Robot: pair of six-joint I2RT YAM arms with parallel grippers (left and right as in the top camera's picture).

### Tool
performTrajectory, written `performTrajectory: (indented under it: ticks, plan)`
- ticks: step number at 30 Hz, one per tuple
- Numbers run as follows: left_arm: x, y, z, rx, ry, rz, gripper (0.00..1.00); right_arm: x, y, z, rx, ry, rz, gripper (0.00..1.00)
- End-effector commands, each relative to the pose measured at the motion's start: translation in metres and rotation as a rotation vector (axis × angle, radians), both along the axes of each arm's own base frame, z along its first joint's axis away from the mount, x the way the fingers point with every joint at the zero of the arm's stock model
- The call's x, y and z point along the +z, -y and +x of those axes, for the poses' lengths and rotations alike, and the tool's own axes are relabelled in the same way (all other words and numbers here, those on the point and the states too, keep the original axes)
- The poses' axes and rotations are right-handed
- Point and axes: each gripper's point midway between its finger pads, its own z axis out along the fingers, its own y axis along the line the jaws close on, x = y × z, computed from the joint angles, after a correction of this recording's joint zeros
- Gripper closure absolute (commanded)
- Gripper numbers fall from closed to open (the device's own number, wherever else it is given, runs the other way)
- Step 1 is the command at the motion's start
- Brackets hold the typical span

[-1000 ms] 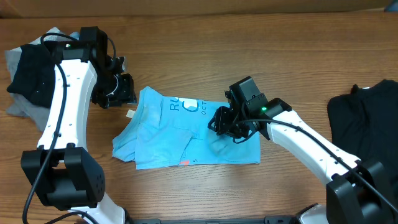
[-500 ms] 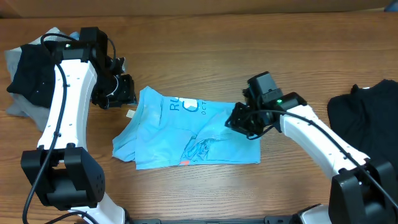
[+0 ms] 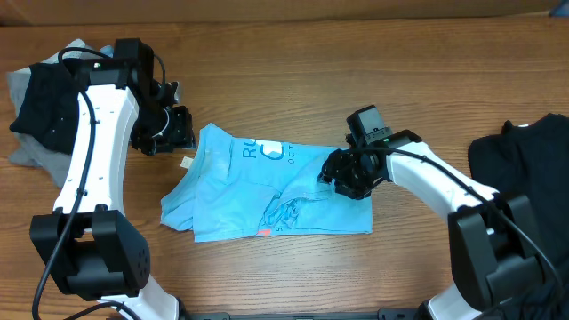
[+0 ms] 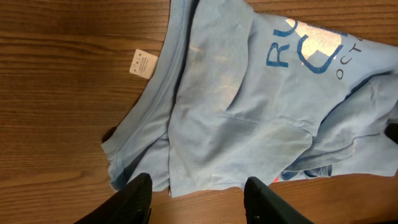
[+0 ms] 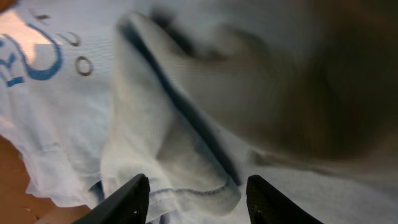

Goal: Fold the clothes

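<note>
Wooden table (image 3: 293,62) under light blue T-shirt (image 3: 240,200), black garment (image 3: 524,173), black-and-grey heap (image 3: 36,111).

A brown wood-grain table (image 3: 293,80) under even indoor light.

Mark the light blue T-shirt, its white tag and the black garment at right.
light blue T-shirt (image 3: 233,201): overhead view, plain cloth left of centre.
white tag (image 4: 143,63): left wrist view, tag's middle.
black garment (image 3: 526,165): overhead view, middle of visible cloth.

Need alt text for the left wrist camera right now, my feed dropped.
A rumpled light blue T-shirt lies on the wooden table, blue lettering showing at upper right and a small white tag at its left edge. The left claw hangs open over the shirt's lower edge, holding nothing.
</note>
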Motion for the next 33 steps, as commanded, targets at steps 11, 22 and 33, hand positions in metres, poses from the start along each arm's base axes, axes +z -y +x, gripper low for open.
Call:
performTrajectory:
  ticks: [11, 22, 33]
  plan:
    - [0.013, 0.000, 0.005, -0.016, 0.051, -0.008, 0.49, 0.006, -0.039, -0.005, 0.083, 0.018, 0.142, 0.93]
    - [0.013, 0.000, 0.004, -0.016, 0.050, -0.008, 0.48, 0.041, -0.074, 0.040, 0.035, 0.186, 0.343, 0.96]
    - [0.013, 0.000, 0.004, -0.016, 0.048, -0.004, 0.40, 0.079, -0.085, 0.071, 0.063, 0.353, 0.495, 0.54]
